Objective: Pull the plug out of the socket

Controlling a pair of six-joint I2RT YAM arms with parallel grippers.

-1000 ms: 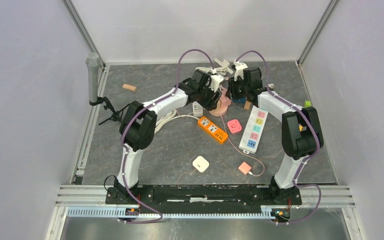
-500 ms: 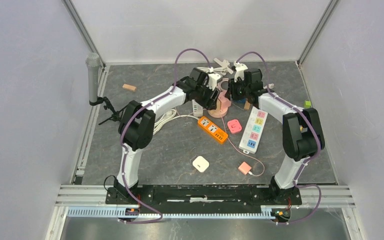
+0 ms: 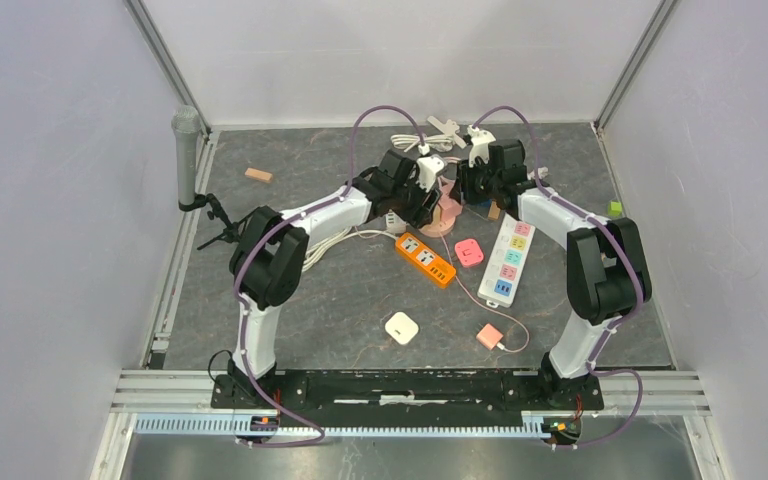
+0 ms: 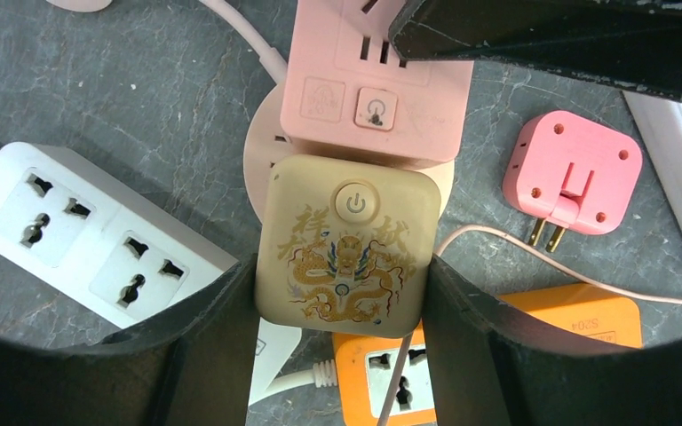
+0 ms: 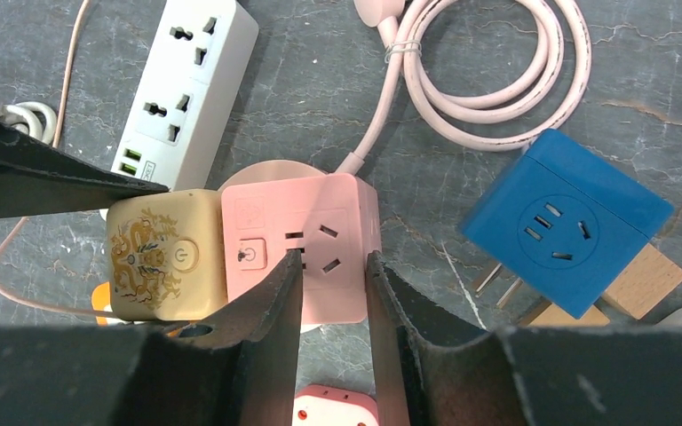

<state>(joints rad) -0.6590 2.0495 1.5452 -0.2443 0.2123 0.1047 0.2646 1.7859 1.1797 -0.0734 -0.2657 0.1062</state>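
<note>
A beige cube plug with a gold dragon and a power button sits flush against the side of the pink cube socket, which stands on a round pink base. My left gripper is shut on the beige plug, with one finger on each side of it. My right gripper rests on top of the pink socket. Its jaws are a narrow gap apart and hold nothing. The beige plug also shows in the right wrist view, left of the socket.
A white power strip lies left of the socket and an orange strip lies in front. Close by are a pink adapter, a blue cube adapter on wooden blocks, the socket's coiled cord and a long pastel strip.
My left arm has shifted a little to the left and front with the beige plug in its grip. The right gripper has stayed on the pink socket.
</note>
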